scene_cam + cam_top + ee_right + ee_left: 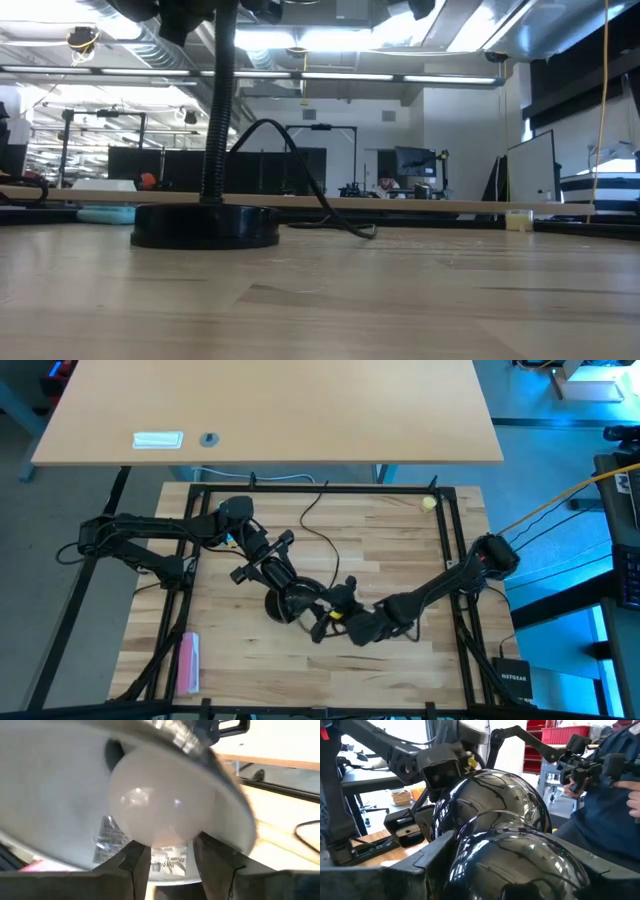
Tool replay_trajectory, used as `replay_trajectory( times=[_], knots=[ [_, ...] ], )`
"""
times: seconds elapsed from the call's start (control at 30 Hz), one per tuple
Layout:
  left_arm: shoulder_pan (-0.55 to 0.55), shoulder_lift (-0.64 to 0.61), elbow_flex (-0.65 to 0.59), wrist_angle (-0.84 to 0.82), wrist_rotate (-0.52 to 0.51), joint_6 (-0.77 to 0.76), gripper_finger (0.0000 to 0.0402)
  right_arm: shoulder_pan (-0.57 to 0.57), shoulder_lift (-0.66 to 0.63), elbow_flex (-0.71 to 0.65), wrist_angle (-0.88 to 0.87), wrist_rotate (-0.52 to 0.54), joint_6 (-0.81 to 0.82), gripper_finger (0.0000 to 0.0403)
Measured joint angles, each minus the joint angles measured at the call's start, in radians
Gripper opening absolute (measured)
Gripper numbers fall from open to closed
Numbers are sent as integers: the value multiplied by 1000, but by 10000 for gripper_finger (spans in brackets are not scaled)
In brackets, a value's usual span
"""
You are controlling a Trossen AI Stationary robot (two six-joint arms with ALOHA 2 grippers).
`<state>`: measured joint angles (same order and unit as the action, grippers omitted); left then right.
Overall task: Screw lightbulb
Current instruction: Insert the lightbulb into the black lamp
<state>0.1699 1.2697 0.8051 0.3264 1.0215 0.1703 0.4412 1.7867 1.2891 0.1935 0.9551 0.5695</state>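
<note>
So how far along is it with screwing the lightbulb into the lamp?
Done: the lightbulb already sits inside the lamp shade. In hand: the left gripper clamps the shade's outside, while the right gripper has its fingers at the bulb. Left: whether it's fully seated can't be seen.

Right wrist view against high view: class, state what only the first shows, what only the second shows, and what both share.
Only the right wrist view shows the lightbulb sitting inside the lamp shade's pale interior, a printed label behind it, and the right gripper with a finger on each side of the bulb's rounded end.

Only the high view shows the left gripper on the shade's black outside, a small yellow ball and a pink object.

Both show the shade, the wooden table and the lamp's black cord.
</note>
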Motion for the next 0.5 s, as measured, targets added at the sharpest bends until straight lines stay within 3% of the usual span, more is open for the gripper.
replay_trajectory(
  times=[0.17,0.37,0.5],
  knots=[
    [0,0,0,-4,6,22,251,-19,-11,-76,209,-93,-53,110],
    [-1,-1,0,-5,-12,24,251,-42,-11,-77,212,-182,103,82],
    [-2,0,0,2,-43,32,251,-46,-10,-77,206,-200,108,84]
  ],
)
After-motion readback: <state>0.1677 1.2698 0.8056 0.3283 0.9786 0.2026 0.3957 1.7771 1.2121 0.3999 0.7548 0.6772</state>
